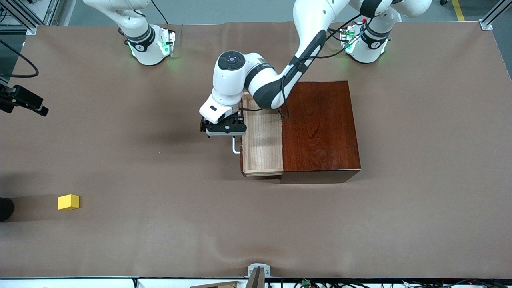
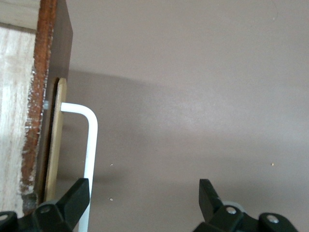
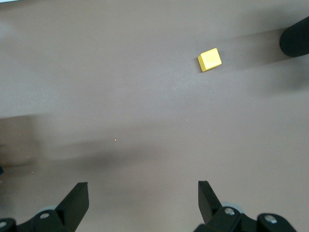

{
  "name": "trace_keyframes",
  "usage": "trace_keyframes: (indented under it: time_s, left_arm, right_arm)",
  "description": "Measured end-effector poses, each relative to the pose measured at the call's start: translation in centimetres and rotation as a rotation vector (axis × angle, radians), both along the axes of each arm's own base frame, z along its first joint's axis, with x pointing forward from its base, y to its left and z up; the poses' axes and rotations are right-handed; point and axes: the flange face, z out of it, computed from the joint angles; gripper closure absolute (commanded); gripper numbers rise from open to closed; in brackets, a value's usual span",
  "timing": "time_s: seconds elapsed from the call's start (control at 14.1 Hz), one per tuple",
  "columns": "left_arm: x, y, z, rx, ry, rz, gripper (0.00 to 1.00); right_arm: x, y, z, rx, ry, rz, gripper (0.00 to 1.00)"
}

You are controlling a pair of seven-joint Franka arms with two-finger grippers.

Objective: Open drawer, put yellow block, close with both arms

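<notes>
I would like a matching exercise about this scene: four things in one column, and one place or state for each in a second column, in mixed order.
Things:
1. drawer
2. yellow block
3. left claw
4. right claw

Places or states:
A. open, over bare table, the block in its view
B. pulled out of the wooden box, nothing inside
C. open, at the white handle
D. on the table, toward the right arm's end, nearer the front camera than the drawer

Pairs: 1-B, 2-D, 3-C, 4-A
</notes>
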Motion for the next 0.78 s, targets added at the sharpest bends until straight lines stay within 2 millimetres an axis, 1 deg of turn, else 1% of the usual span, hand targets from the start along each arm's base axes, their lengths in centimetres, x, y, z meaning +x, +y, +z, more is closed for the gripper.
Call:
trace_keyframes:
  time_s: [0.14,0.21,0.35,0.49,0.57,0.64,0.71,0.78]
  left_arm:
    - [0.5,0.1,1.0,-0.019,-0.005,0.032,0.0]
    - [0.9,0.3,1.7,-0.03,-0.009,0.052,0.0]
    - [2.4,1.4,3.5,-0.059,-0.018,0.11,0.0]
    - [4.7,3.4,6.3,-0.101,-0.019,0.174,0.0]
    - [5.9,4.7,7.8,-0.12,-0.009,0.207,0.0]
    - [7.1,6.3,9.2,-0.121,0.004,0.239,0.0]
    - [8.1,8.0,10.2,-0.1,0.025,0.268,0.0]
    - [9.0,9.8,11.2,-0.068,0.048,0.295,0.0]
  right_arm:
    - [0.8,-1.0,-1.1,-0.008,0.002,0.057,0.0]
    - [1.4,-2.4,-2.0,-0.01,0.002,0.077,0.0]
    - [2.6,-6.6,-4.0,-0.012,0.012,0.098,0.0]
    - [3.8,-11.6,-5.6,-0.017,0.01,0.109,0.0]
    - [4.6,-13.8,-6.0,-0.023,-0.001,0.108,0.0]
    - [5.6,-15.4,-6.4,-0.03,-0.014,0.103,0.0]
    - [6.8,-16.3,-7.0,-0.035,-0.022,0.101,0.0]
    - [8.0,-16.5,-7.7,-0.038,-0.028,0.103,0.0]
